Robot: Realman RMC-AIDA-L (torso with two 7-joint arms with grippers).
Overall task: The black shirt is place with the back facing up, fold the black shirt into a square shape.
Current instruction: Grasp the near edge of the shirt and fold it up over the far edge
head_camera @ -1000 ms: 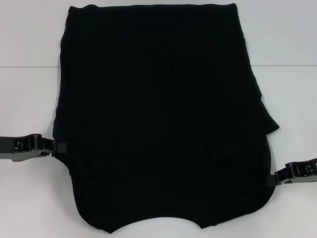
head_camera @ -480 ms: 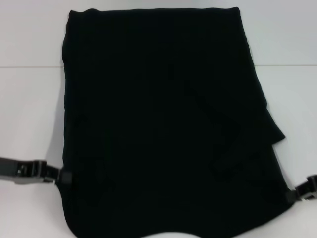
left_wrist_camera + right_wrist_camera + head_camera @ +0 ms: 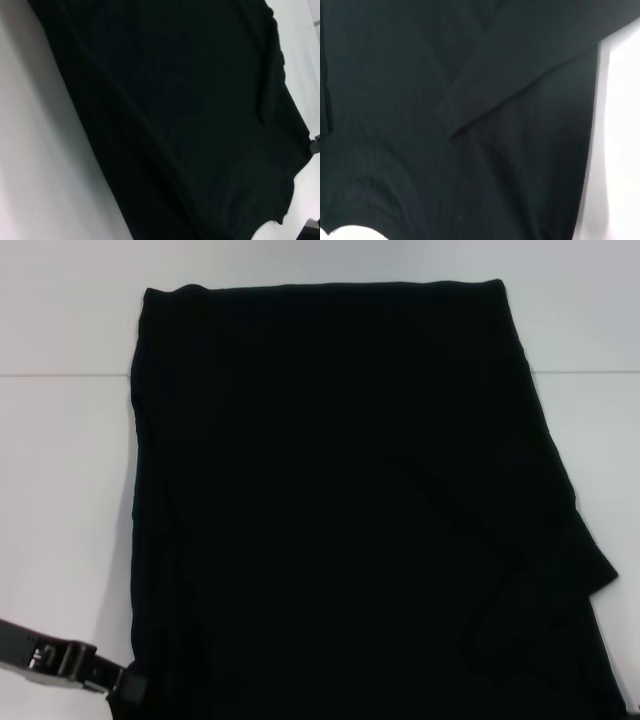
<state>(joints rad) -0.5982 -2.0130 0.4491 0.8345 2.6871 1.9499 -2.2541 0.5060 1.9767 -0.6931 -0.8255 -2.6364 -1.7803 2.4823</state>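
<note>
One plain black shirt (image 3: 340,500), sleeve folded in, fills the table (image 3: 60,490).

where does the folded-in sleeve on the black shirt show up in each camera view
Head view: the folded-in sleeve lies on the black shirt, toward the robot's right.
Left wrist view: not distinguishable on the dark cloth.
Right wrist view: the sleeve crosses the picture diagonally.
Shared landmark: the white table beside the shirt's edge.

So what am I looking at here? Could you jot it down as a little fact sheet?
Item: black shirt, plain side showing, no lettering visible
Surface: white table
Shirt state: sides already folded in, one sleeve lying across it
Left hand: at the shirt's near left edge, apparently gripping it
Right hand: barely in view
Square fold: not yet done
</note>
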